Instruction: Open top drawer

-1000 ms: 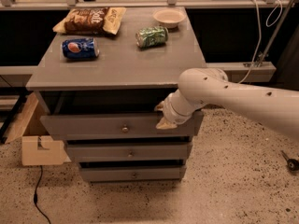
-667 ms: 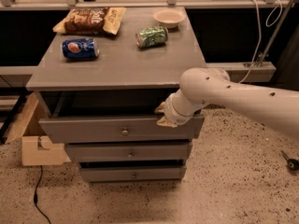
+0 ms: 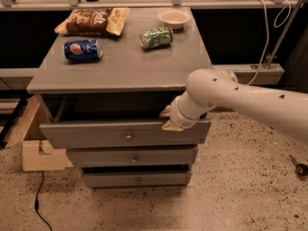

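The top drawer [image 3: 96, 134] is a grey front with a small round brass knob [image 3: 128, 137]. It stands pulled out from the grey cabinet, with a dark gap above it. My gripper [image 3: 168, 120] sits at the top edge of the drawer front, right of the knob, with its tan fingertips hooked over that edge. The white arm [image 3: 240, 100] reaches in from the right. Two shallower drawers [image 3: 132, 157] sit below, both slightly open.
On the cabinet top [image 3: 120, 66] lie a blue soda can [image 3: 82, 50], a green can [image 3: 156, 37], a chip bag [image 3: 91, 21] and a small white bowl [image 3: 173, 18]. A cardboard box [image 3: 36, 150] stands at the left on the speckled floor.
The top drawer has slid only slightly further out toward the camera, and my gripper has come forward with it on the drawer's top edge.
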`<state>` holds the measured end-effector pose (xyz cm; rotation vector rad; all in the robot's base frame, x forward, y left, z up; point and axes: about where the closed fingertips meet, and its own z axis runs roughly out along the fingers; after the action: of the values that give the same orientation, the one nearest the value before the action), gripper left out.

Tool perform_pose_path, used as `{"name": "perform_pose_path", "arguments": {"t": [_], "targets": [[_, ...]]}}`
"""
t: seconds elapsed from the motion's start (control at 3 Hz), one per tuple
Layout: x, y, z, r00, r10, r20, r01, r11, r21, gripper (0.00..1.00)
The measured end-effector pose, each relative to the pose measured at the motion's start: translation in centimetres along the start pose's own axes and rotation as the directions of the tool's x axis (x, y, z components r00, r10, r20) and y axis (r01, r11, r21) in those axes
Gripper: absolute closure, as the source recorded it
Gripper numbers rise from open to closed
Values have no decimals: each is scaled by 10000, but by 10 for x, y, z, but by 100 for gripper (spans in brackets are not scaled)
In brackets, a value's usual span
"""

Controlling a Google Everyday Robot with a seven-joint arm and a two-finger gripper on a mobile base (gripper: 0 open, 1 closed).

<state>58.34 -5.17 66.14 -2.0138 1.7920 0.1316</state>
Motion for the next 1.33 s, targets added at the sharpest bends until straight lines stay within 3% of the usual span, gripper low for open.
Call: {"name": "perform_pose_path", "arguments": {"t": [1.0, 1.33], "targets": [[-2, -1, -1, 10000, -74, 26, 74, 10000, -67, 6], [-5, -1, 4, 9997, -233, -59, 231, 9992, -313, 0]]}}
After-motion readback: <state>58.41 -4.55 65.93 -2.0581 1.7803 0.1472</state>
